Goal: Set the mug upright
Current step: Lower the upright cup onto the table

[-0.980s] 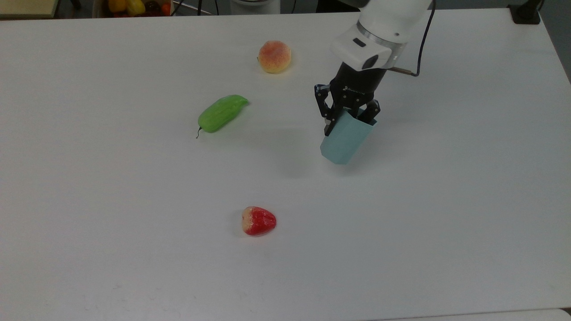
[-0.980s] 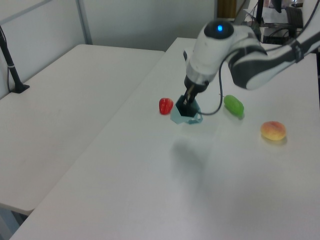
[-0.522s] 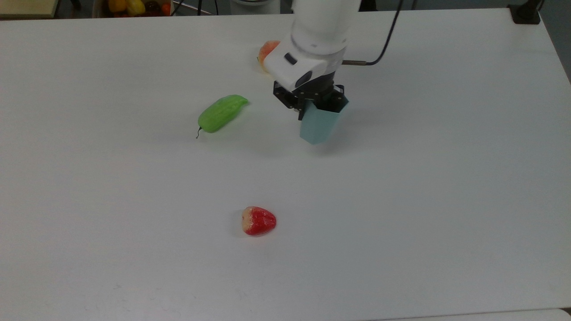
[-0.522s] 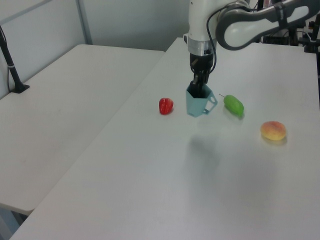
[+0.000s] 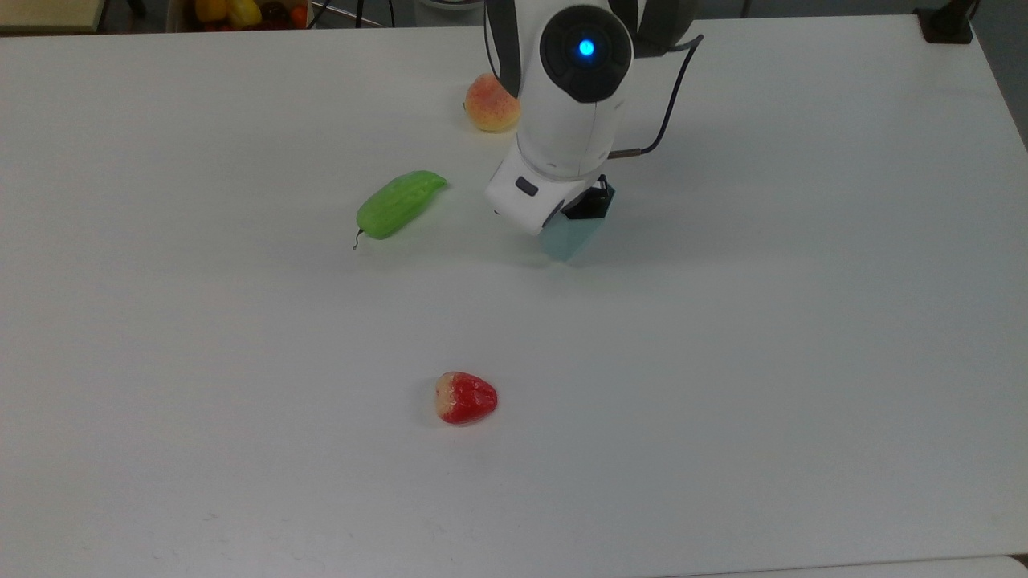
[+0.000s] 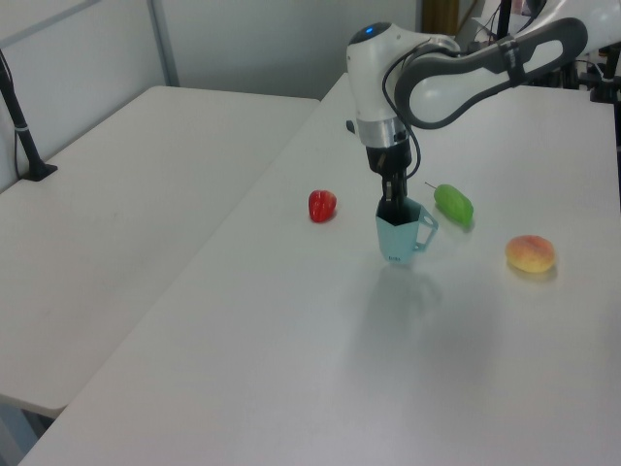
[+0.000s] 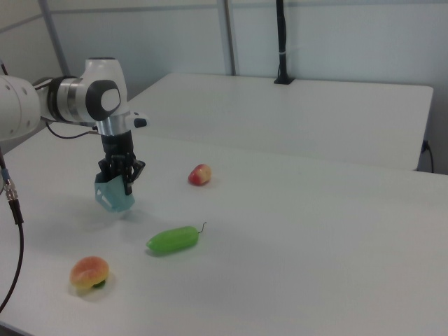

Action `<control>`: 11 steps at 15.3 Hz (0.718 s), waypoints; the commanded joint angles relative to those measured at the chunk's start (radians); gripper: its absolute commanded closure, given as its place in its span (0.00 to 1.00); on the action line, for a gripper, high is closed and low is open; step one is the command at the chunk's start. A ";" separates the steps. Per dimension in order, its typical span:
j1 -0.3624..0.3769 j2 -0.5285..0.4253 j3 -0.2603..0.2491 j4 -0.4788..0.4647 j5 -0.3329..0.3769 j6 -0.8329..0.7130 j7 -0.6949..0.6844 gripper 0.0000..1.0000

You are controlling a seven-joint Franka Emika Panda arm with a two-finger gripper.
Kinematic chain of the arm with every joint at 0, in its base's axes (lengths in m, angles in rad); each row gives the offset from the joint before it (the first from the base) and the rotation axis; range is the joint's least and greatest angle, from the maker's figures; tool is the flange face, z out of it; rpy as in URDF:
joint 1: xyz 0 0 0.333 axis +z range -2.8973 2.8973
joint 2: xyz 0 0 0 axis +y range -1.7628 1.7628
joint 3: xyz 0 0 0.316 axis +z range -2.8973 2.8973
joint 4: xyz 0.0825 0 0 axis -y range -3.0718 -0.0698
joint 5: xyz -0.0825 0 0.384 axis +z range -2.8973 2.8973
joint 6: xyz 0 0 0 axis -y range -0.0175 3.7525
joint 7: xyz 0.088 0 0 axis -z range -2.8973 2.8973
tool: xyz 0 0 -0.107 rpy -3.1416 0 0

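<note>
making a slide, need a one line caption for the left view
Gripper holding the mug upright by its rim above the table.

In the top view, the mug (image 5: 572, 239) is mostly covered by the arm (image 5: 572, 104), and the peach (image 5: 490, 104) is partly hidden behind it.

No text, label, brand mark or number can be read anywhere: none on the white robot arm (image 5: 574, 104), only a small dark mark too tiny to read on the pale blue-grey faceted plastic mug (image 6: 396, 238), none on the white tabletop (image 5: 723, 361).
</note>
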 commanded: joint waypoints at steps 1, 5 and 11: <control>0.009 0.034 -0.005 0.022 0.026 -0.021 -0.068 1.00; 0.015 0.037 -0.004 0.020 0.031 -0.010 -0.076 0.88; 0.023 0.029 -0.005 -0.006 0.031 0.036 -0.075 0.34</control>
